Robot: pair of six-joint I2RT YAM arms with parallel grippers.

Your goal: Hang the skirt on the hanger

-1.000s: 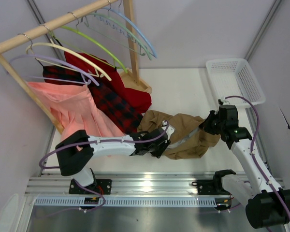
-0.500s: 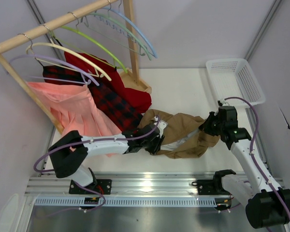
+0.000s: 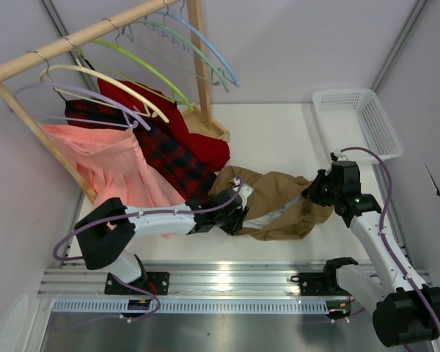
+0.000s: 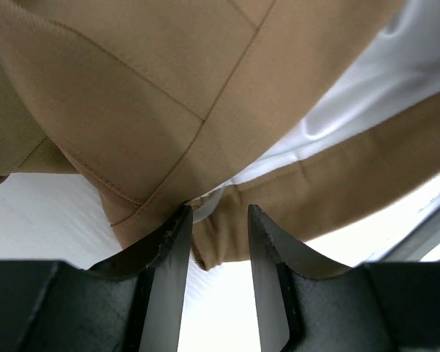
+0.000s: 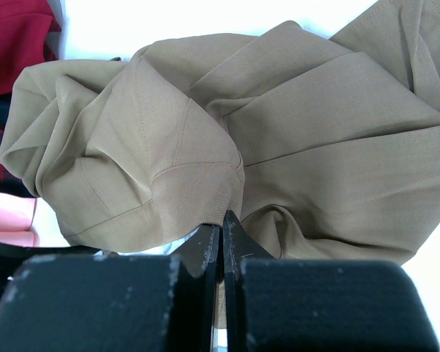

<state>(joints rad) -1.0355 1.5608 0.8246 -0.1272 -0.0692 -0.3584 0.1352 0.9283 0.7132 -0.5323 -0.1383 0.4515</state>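
— Where is the tan skirt [image 3: 279, 202]?
— It lies in a crumpled heap on the white surface [image 3: 271, 139], right between the two pincers.
— What is the right pincer [image 3: 314, 192] doing?
— Its two fingers are pressed tight together, and a fold of the skirt is pinched at their tips. The rest of the skirt spreads out ahead of it.
— And the left pincer [image 4: 216, 213]?
— Its fingers stand a little apart. The skirt's hem sits right at their tips, and a small bit of it dips in between them. White lining shows just past that.
— Is there a basket?
— Yes. A white basket [image 3: 352, 94] stands past the right pincer, well apart from the skirt. Its white mesh floor shows.
— Where is the pale green hanger [image 3: 177, 34]?
— It hangs on the wooden rail [image 3: 81, 37], far beyond the left pincer, with other hangers beside it. A pink skirt [image 3: 103, 165] and a red-and-black skirt [image 3: 169, 158] hang lower down, near the left pincer.
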